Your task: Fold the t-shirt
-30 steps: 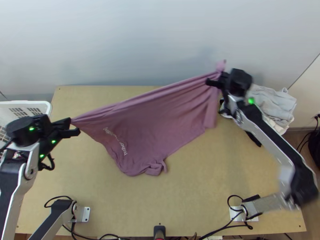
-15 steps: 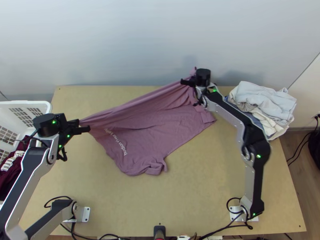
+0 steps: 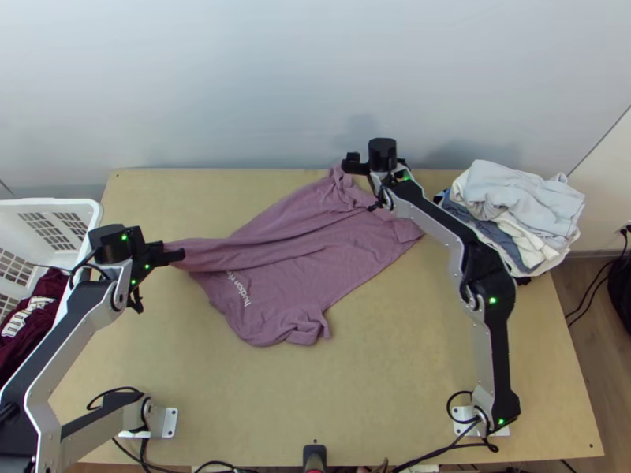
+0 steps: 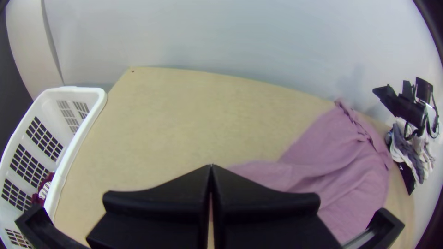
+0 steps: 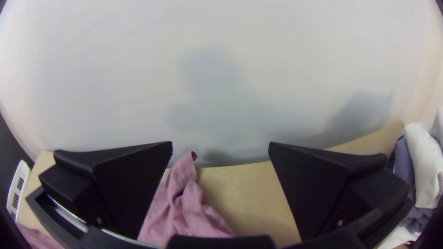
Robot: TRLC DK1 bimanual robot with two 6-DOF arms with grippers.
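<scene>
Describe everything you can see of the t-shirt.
The t-shirt is mauve, soft-looking cloth with pale lettering near its left end. It lies slantwise on the wooden table, partly spread, with long loose folds and a bunched far end. The left claw is shut on its left end; the right claw is open near the far end.

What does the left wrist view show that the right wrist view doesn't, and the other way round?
Left wrist view: the left gripper, fingertips together, and maroon cloth in the white basket.
Right wrist view: the far right corner of the table.
Both: the pink t-shirt, basket, table, pile of clothes and right gripper.
</scene>
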